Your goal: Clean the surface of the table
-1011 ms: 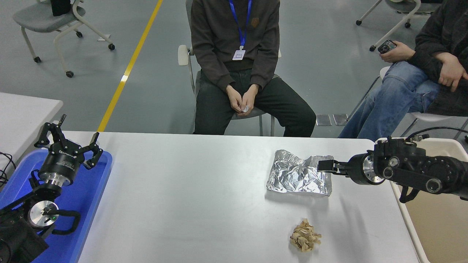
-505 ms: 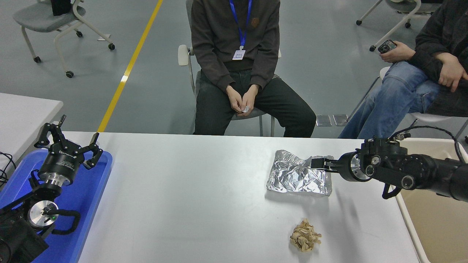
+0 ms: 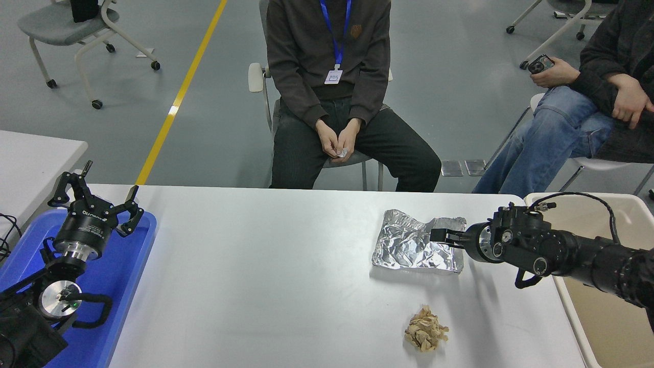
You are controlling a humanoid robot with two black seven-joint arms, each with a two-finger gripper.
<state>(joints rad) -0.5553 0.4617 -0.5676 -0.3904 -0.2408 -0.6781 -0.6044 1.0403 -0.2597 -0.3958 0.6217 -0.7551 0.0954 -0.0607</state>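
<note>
The table surface (image 3: pixel 265 266) is a wide light grey-white top. A crumpled sheet of silver foil (image 3: pixel 409 248) lies on its right part. A small heap of tan scraps (image 3: pixel 425 336) lies nearer me, below the foil. My right gripper (image 3: pixel 440 236) reaches in from the right, low over the foil's right edge, its tip on or just above the foil. I cannot tell whether it is open or shut. My left gripper (image 3: pixel 97 189) is parked open and empty over the blue tray (image 3: pixel 127 276) at the lower left.
A beige bin (image 3: pixel 608 317) stands off the table's right end, under my right arm. A separate white tabletop (image 3: pixel 30 158) is at the far left. One person sits at the far side (image 3: pixel 332 92), and another at the upper right (image 3: pixel 587 117).
My right arm has moved left and lowered, bringing the gripper further over the foil's right edge. The foil, the scraps and the left arm have not moved.
</note>
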